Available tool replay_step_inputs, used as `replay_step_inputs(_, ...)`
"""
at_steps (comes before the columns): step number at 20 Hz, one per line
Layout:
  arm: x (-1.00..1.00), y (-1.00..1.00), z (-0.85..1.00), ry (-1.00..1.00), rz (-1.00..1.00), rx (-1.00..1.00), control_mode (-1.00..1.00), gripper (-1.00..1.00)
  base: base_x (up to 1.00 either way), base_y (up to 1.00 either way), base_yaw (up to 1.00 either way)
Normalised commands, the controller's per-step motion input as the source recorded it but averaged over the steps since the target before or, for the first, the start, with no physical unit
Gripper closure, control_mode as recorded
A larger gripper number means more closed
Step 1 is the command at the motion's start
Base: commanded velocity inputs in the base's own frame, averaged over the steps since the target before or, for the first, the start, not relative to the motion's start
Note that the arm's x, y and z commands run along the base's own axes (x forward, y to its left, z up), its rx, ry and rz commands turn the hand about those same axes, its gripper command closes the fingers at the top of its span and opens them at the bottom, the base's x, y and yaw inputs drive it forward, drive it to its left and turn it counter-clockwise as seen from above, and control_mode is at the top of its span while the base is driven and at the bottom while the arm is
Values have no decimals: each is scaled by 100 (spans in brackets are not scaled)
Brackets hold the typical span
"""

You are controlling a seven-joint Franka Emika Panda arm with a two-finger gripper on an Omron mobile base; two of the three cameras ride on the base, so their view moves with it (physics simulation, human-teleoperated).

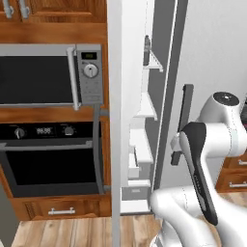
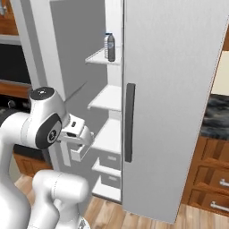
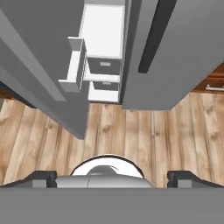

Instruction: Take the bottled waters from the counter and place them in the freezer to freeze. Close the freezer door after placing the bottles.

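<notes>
Freezer door (image 3: 43, 70) ajar at 11 o'clock: stiff, likely light, best pushed broadside; gripper (image 3: 112, 177) wide open, empty.

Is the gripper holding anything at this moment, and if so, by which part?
Nothing is held. The gripper is open, its finger tips set wide apart with only my own arm and base and wood floor between them. One bottled water already stands on a freezer shelf.

my arm (image 2: 40, 127) folded upright, elbow high, gripper (image 3: 112, 177) aimed down, jaws spread wide (nothing between them)
</notes>
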Motion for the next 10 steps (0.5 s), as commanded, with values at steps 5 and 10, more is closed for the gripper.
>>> replay_step_inputs(5, 0, 0, 0, 0, 0, 0, 100, -100, -24, 54, -21)
replay_step_inputs(10, 0, 0, 0, 0, 0, 0, 100, -100, -24, 58, -17)
